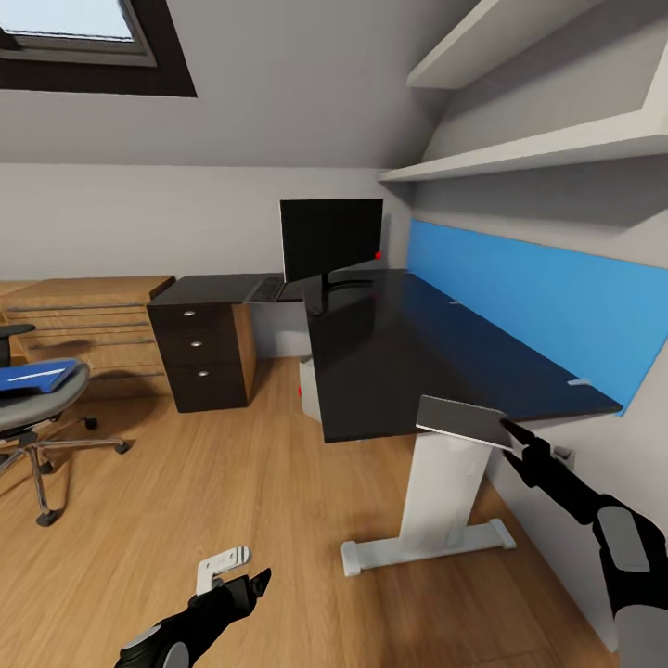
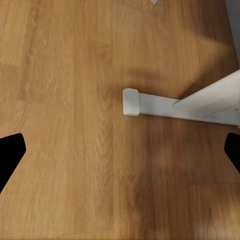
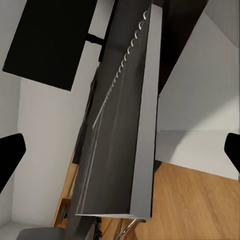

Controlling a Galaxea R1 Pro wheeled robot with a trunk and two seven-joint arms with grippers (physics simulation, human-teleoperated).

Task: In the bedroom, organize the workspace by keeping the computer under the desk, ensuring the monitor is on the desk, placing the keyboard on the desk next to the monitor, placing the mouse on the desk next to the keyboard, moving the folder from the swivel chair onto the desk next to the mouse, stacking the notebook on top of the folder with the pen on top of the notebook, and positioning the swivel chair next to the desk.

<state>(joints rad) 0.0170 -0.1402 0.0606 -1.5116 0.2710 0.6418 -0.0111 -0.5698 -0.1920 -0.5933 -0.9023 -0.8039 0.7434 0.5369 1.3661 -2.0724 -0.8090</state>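
Note:
The grey spiral-bound notebook (image 1: 461,420) sits at the near corner of the black desk (image 1: 390,353), partly past its edge. My right gripper (image 1: 516,436) is open at the notebook's near end; in the right wrist view its fingertips (image 3: 11,155) stand wide apart on either side of the notebook (image 3: 125,150). The monitor (image 1: 332,239) stands at the desk's far end with the keyboard (image 1: 267,289) beside it. The computer (image 1: 306,390) peeks out under the desk. The blue folder (image 1: 32,376) lies on the swivel chair (image 1: 37,417) at far left. My left gripper (image 1: 243,577) hangs open, low over the floor. Mouse and pen are out of view.
A dark three-drawer unit (image 1: 199,357) carries the desk's left wing, and a light wooden cabinet (image 1: 83,315) stands behind the chair. The desk's white foot (image 2: 150,102) lies on the wood floor ahead of the left gripper. A blue wall panel (image 1: 538,297) and shelves (image 1: 520,153) run along the right wall.

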